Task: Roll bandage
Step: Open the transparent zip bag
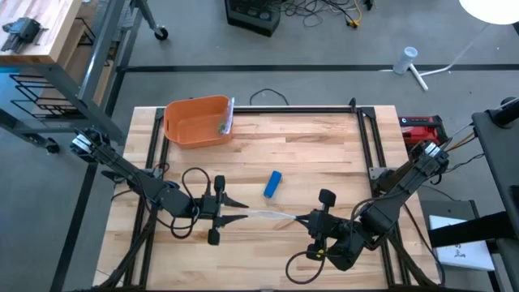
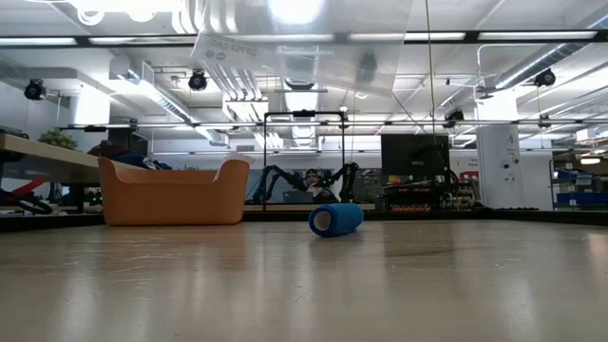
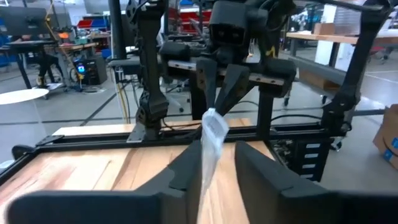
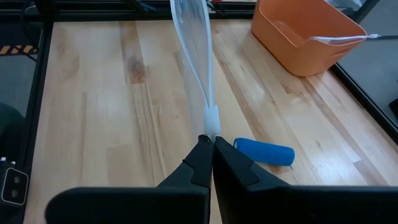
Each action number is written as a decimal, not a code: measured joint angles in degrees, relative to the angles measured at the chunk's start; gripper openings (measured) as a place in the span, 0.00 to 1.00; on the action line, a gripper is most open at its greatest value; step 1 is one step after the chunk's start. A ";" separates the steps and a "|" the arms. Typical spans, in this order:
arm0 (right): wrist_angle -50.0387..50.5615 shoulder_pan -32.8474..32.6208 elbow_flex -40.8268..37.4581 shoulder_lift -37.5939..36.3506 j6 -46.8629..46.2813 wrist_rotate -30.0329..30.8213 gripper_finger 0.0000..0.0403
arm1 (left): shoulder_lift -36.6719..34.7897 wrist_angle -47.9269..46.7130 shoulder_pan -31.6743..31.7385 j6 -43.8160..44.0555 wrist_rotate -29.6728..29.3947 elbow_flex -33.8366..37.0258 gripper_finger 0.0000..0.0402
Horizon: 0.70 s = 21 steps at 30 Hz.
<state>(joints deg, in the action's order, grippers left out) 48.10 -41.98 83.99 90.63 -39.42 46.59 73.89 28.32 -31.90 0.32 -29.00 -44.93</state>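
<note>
High view: wooden table (image 1: 324, 162) with two dark arms reaching in from either side toward its near middle. An orange bin (image 1: 197, 122) stands at the far left corner; a blue roll (image 1: 273, 184) lies on its side on the bare wood between bin and grippers, apart from both. Left gripper (image 1: 243, 212) and right gripper (image 1: 302, 219) face each other with a clear plastic bag spanning the gap between them, off the table surface. Right wrist view: the right gripper's fingers (image 4: 200, 163) are pinched together on the edge of the bag, which rises away from the tips as an open loop of film. Left wrist view: the bag (image 3: 211, 140) runs between the left gripper's two fingers (image 3: 186, 171), which stand slightly parted; whether they actually clamp it cannot be told. Risks, as judged: if the left hold is loose, the bag may slide out and drop slack; excess pull between the arms may tear it from the right pinch.
</note>
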 joint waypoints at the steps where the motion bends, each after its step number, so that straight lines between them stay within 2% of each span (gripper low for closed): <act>1: 0.00 0.00 0.00 0.00 0.00 0.01 0.01 | 0.01 0.30 0.00 0.00 0.03 0.00 0.20; 9: -0.02 0.00 0.00 0.00 0.00 0.02 0.01 | 0.00 0.45 0.02 -0.02 0.02 0.02 0.01; 15: -0.27 0.20 0.00 0.02 0.00 0.01 0.01 | 0.44 0.62 0.07 0.00 1.85 0.07 0.00; 21: -3.27 1.65 0.00 0.02 1.40 0.13 0.01 | 4.20 3.27 0.26 -2.01 4.53 0.07 0.00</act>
<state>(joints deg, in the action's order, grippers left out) 44.82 -40.32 83.99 90.65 -38.02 46.72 78.09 31.60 -31.64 -1.69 -24.47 -44.86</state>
